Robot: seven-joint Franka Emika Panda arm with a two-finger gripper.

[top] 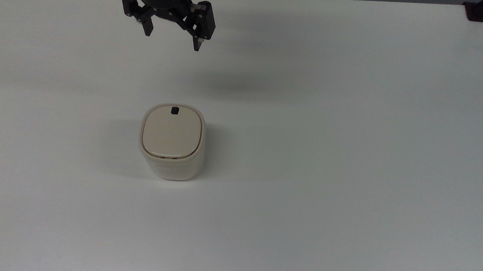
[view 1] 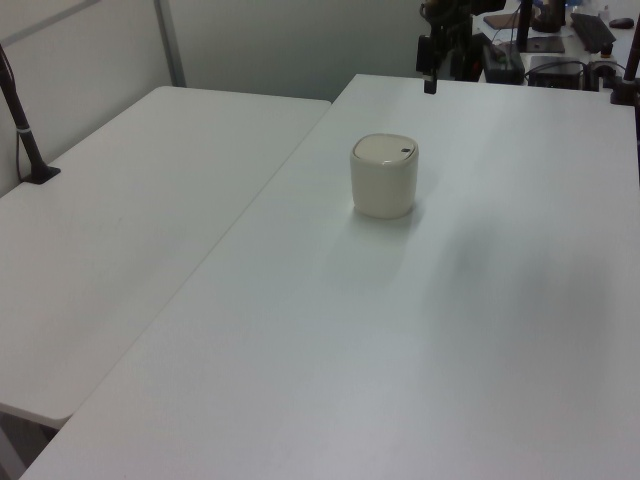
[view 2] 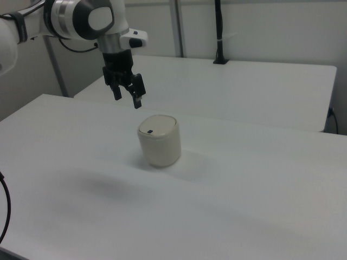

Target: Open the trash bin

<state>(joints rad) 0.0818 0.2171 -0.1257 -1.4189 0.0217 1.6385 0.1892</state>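
**Bin sits below and ahead of spread jaws, lid closed**

I have the gripper (top: 170,41) hanging high over the far part of the table (top: 350,160), its two black fingers spread apart and holding nothing. The trash bin (top: 172,145) stands upright near the middle of the table, well apart from the gripper, with its beige lid (top: 172,131) lying flat and closed.

What matters for my next move is direction. In the top view the bin lies straight down the picture from the jaws, almost in line with them and only slightly toward the top view's right. In the right view the gripper (view 2: 126,96) hovers above and to the right view's left of the bin (view 2: 159,140), clear of its rim.

The small black mark (top: 175,110) sits on the lid edge that faces the gripper, so I judge that edge to be the nearest point of approach. The bin is rounded-square with no real long axis, so I would not need to turn the wrist; I would need to come forward and descend. Whether the mark is a press button I cannot tell.
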